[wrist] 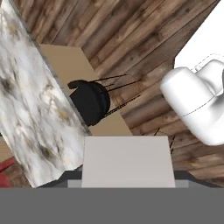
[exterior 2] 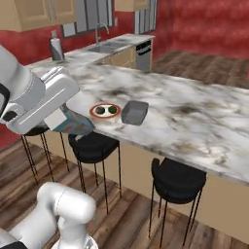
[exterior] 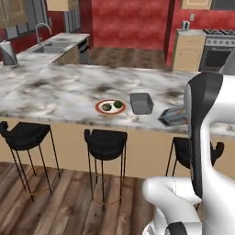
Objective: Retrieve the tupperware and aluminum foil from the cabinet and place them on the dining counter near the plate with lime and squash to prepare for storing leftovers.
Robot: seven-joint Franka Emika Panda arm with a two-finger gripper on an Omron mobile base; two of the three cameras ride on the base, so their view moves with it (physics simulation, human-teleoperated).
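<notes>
On the dining counter [exterior: 55,92] the plate [exterior: 110,107] holds a lime and a squash piece. The dark grey tupperware [exterior: 141,103] sits just right of it; from the right base view the tupperware [exterior 2: 134,112] lies beside the plate [exterior 2: 104,110]. My gripper [exterior 2: 62,119] is shut on the aluminum foil [exterior 2: 75,125], a pale blue and white carton held in the air near the counter's front edge. In the left base view the aluminum foil [exterior: 172,115] pokes out from behind my arm, right of the tub. In the hand view its pale face [wrist: 126,159] covers the fingers.
Black stools [exterior: 105,142] stand along the counter's near side over a wooden floor. A sink [exterior: 48,46] and a paper towel roll [exterior: 8,53] are at the far left. A stove [exterior: 219,48] stands at the back right. The hand view looks down past the counter edge [wrist: 30,109] at a stool [wrist: 89,101].
</notes>
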